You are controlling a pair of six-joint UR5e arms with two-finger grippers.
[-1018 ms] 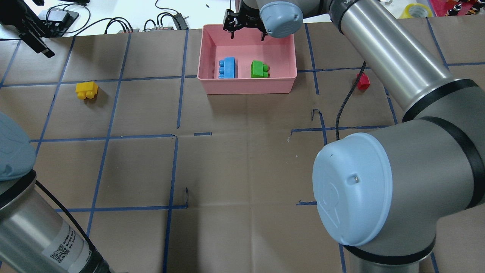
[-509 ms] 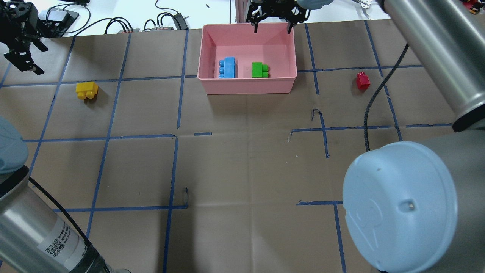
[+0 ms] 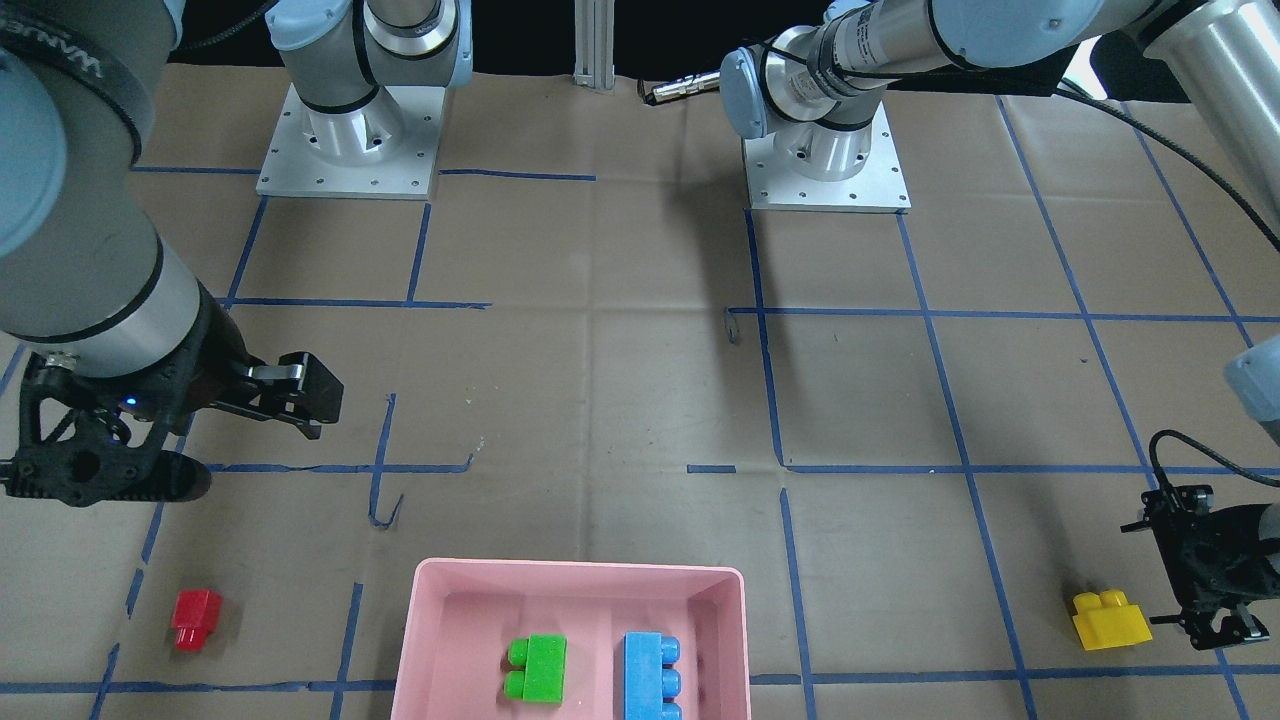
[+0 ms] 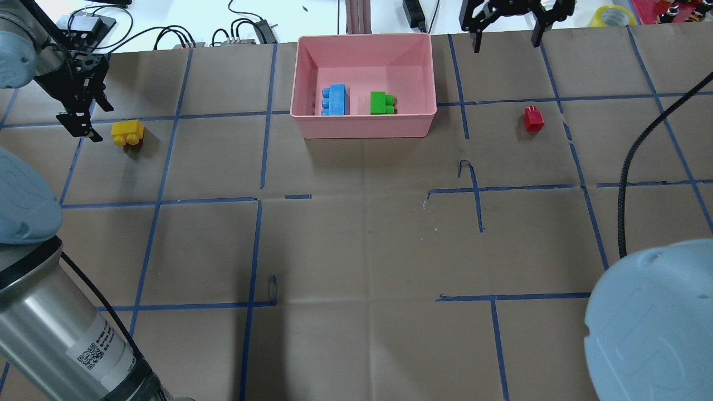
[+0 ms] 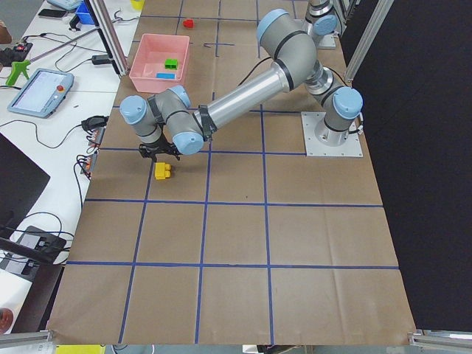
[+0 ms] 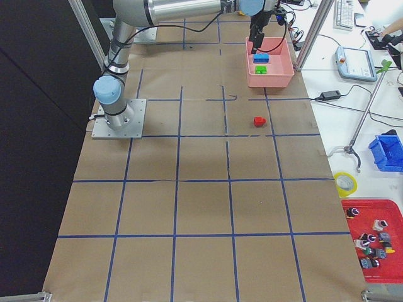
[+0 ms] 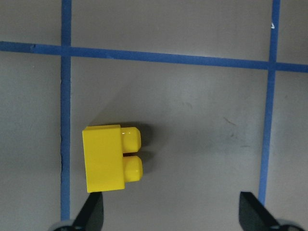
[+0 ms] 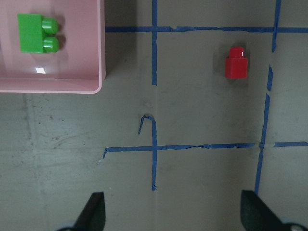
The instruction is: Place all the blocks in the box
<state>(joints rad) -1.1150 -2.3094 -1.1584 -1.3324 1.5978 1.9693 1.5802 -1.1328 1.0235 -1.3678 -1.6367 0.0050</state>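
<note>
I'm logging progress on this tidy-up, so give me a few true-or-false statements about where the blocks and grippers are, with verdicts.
1. The green block and the blue block lie inside the pink box. True.
2. The red block is in the box too. False: it sits on the table, outside the box.
3. The left gripper is shut on the yellow block. False: its jaws are open and the block rests on the table.
4. The right gripper is open and holds nothing. True.
</note>
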